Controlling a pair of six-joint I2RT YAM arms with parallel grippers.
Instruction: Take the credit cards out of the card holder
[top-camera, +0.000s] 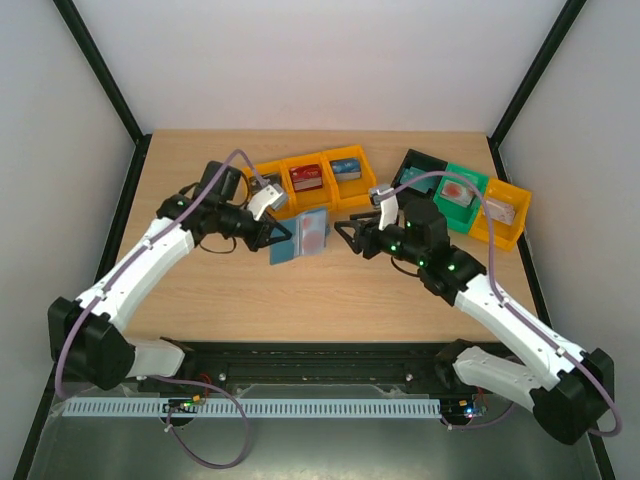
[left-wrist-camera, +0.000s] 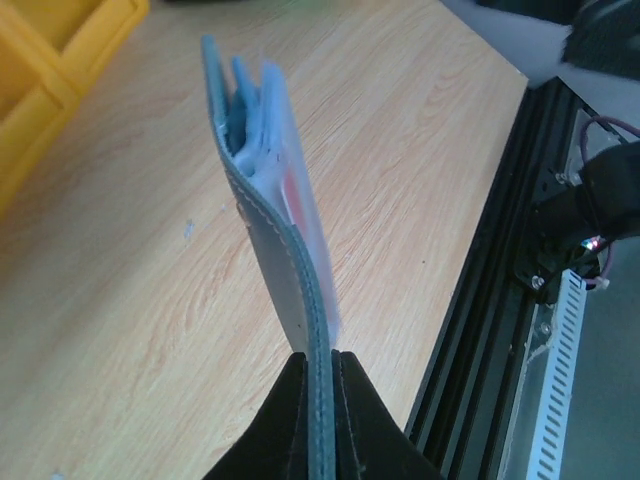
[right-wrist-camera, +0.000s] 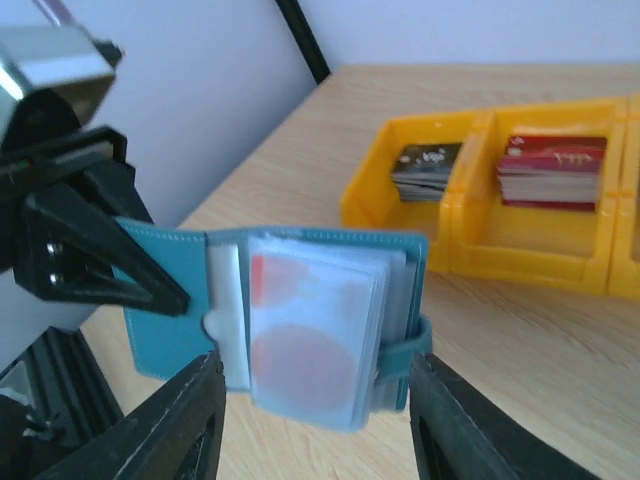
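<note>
Gaping card holder (left-wrist-camera: 275, 250), cover edge pinched in left gripper (left-wrist-camera: 320, 365)

No readable text, pale marks on red cards (right-wrist-camera: 553, 160), perhaps lettering, too blurred

White arms (top-camera: 140, 262), black joints (top-camera: 85, 342), purple cables (top-camera: 238, 153)

Behind the card holder (top-camera: 300, 238), bins (top-camera: 330, 190)
</note>
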